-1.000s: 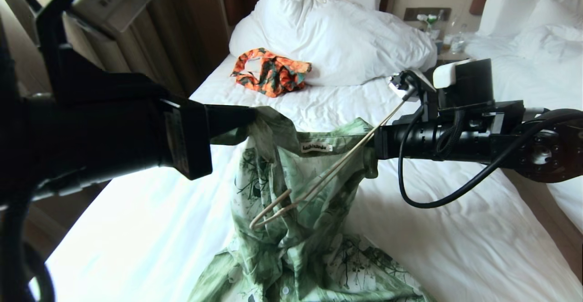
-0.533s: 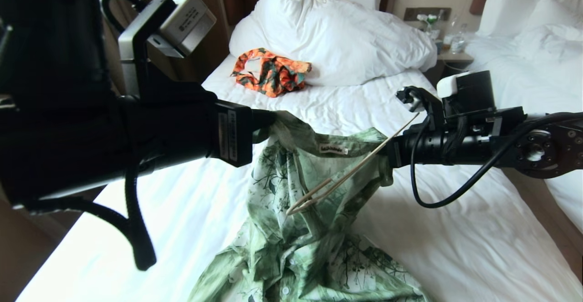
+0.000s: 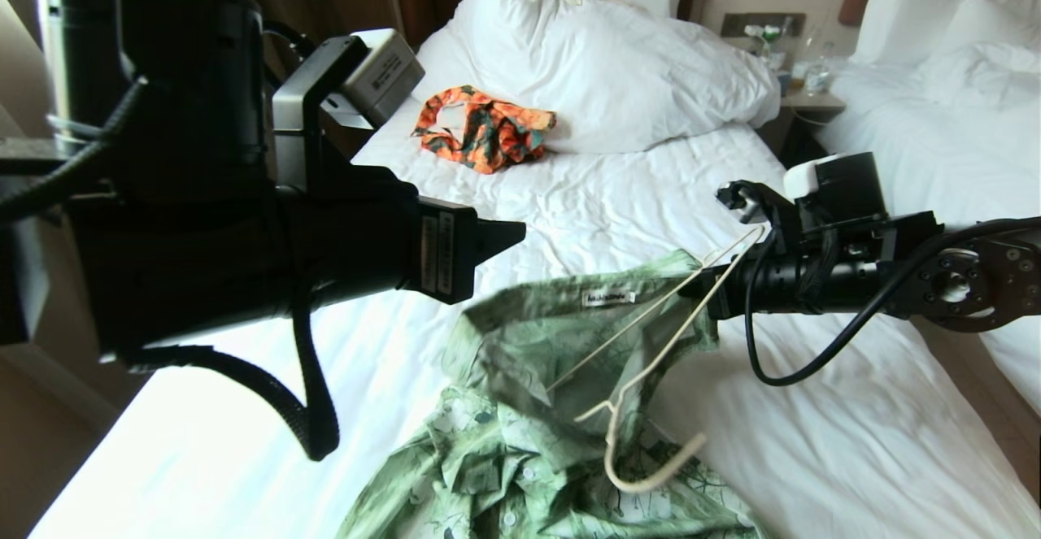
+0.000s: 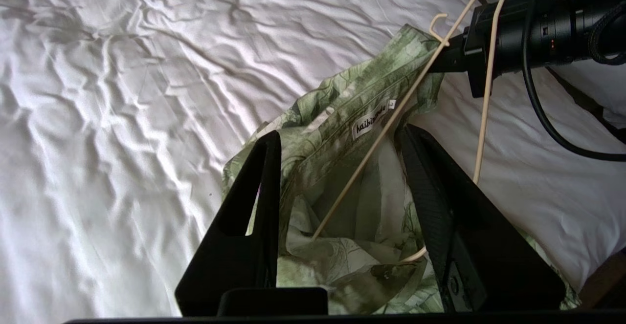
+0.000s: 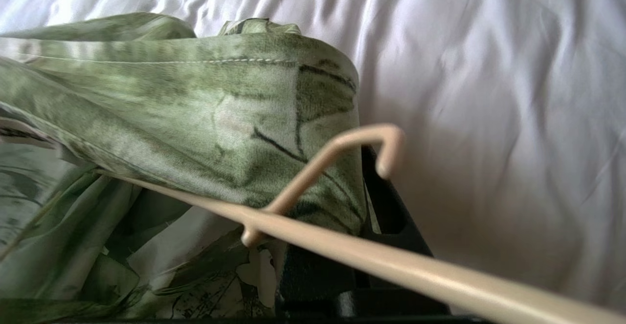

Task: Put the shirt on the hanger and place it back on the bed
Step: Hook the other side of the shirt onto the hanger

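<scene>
My right end effector [image 3: 706,293] pinches the shirt [image 3: 561,409] collar; the hanger [image 3: 651,360] hangs loose from its wrist. The hanger slants down from it toward the bed's [image 3: 854,441] near edge. My left end effector [image 4: 337,187] is open, empty, just above the collar.

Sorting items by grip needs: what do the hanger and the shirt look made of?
Hanger: thin cream rod, smooth and matte, likely coated wire, though plastic is possible; it keeps its bends and notch hook. Shirt: light woven fabric, soft-looking, with a stitched collar seam; it folds and sags.
</scene>
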You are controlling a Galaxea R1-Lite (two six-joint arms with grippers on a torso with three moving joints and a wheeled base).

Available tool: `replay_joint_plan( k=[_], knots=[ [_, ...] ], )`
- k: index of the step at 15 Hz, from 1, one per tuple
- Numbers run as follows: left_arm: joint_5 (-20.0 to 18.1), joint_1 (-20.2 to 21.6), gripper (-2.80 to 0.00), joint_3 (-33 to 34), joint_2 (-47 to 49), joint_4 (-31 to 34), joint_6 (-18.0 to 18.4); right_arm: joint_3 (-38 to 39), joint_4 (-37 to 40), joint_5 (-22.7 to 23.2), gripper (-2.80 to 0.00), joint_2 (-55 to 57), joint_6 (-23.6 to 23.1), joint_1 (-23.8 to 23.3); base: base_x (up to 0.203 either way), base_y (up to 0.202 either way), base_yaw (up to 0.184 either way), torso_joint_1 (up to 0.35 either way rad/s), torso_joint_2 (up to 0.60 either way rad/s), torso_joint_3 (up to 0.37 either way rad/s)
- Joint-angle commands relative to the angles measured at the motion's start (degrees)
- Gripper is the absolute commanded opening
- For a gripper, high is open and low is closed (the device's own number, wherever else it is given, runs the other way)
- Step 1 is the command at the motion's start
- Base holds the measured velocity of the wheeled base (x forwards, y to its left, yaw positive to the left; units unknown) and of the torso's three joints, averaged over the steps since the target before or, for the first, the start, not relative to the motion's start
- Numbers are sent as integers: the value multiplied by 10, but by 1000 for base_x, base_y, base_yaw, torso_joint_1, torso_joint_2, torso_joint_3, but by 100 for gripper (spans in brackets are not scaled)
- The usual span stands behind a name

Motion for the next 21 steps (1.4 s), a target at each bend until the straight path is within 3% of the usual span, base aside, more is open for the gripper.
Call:
replay_joint_plan(
  k=[1,4,7,8,11,16,21],
  knots=[
    [0,3,0,5,-30,50,-2,4,0,1,-280,3,0,1,0,0,0,0,0,0],
    [1,10,0,5,-58,91,-39,7,0,-1,-280,5,0,1,0,0,0,0,0,0],
    [-1,48,0,48,-120,111,-50,15,0,-3,-280,10,-1,2,0,0,0,0,0,0],
    [-2,55,-280,78,-144,114,-54,15,0,-3,-280,10,-1,2,0,0,0,0,0,0],
    [0,30,-280,177,-192,115,-104,14,1,-5,-280,10,-1,8,0,0,0,0,0,0],
    [7,-64,-280,300,-184,76,-139,17,25,-22,-280,10,1,14,0,0,0,0,0,0],
    [34,-141,-280,378,-69,-83,-139,11,46,-22,-280,9,2,18,0,0,0,0,0,0]
  ],
)
